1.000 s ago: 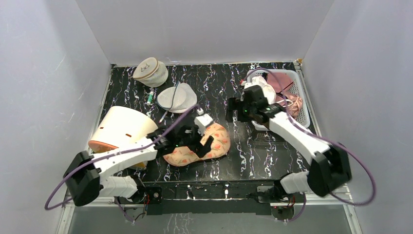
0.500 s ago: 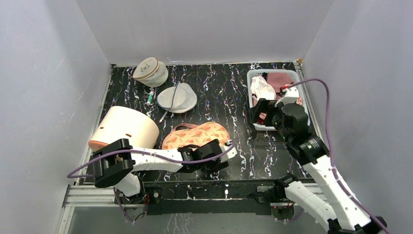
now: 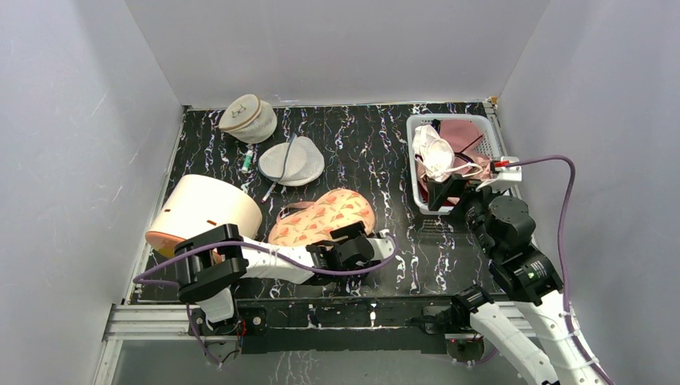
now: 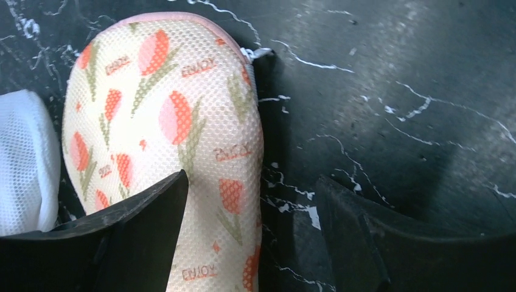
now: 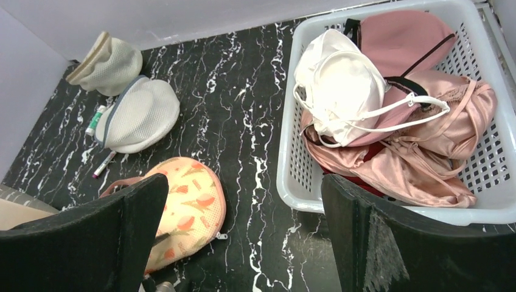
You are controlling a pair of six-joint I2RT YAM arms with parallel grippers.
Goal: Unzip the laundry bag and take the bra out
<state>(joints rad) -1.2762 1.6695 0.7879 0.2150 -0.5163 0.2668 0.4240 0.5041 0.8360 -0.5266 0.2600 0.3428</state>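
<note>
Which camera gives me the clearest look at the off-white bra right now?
Right wrist view: the bra lies close and unobstructed on pink garments in the white basket. Top external shows it small, on the basket's left side. Left wrist shows the laundry bag, no bra.

We are looking at a peach bag [image 4: 164, 121] with red and pink tulips on green stems, and a pink edge. The surface [image 3: 361, 144] is showing black with white marble veins. The basket [image 5: 289, 152] is showing white, the bra [image 5: 341, 91] off-white, the garments [image 5: 426, 146] dusty pink, the pouch [image 5: 143, 115] white with grey trim.
</note>
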